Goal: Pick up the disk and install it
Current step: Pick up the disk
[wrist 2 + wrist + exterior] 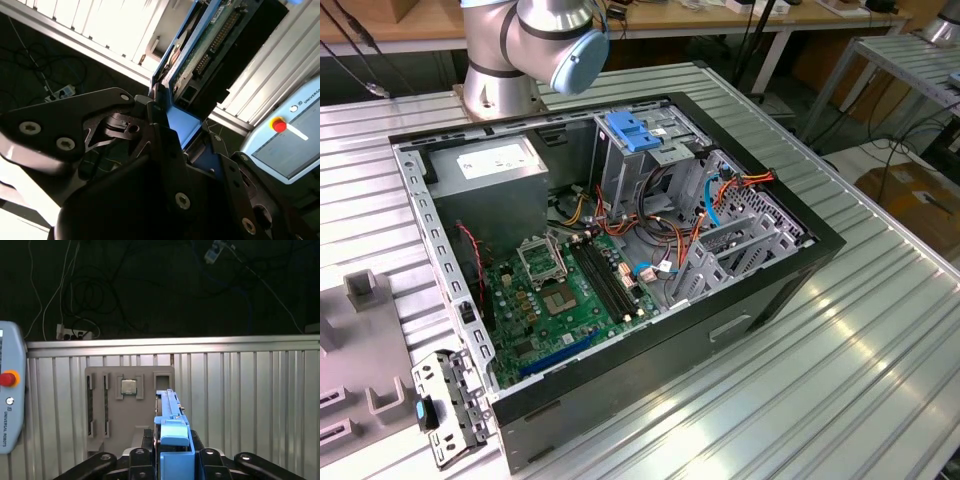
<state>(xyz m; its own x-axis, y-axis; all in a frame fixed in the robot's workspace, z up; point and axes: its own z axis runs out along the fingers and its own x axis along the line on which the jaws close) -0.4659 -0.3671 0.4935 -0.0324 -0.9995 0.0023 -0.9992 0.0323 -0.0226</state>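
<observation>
The disk (pixel 171 412) stands edge-on between my black fingers in the first wrist view, its blue side rail (pixel 175 440) facing the camera. In the second wrist view the disk's (pixel 210 42) green circuit-board underside shows, with a blue rail (pixel 181 117) running down into the clamp. My gripper (pixel 172 462) (pixel 175 132) is shut on the disk and holds it above the ribbed metal table (pixel 250 390). In the exterior view the open computer case (pixel 620 250) lies on its side, with the drive cage and a light-blue bracket (pixel 635 130) at its far end.
A grey fixture plate (pixel 127 405) with a processor chip (pixel 129 386) and memory sticks lies on the table below the disk. A teach pendant (pixel 10 400) with a red button sits beside it. Inside the case are a power supply (pixel 485 165), the motherboard (pixel 570 290) and loose cables. The arm's base (pixel 510 50) stands behind the case.
</observation>
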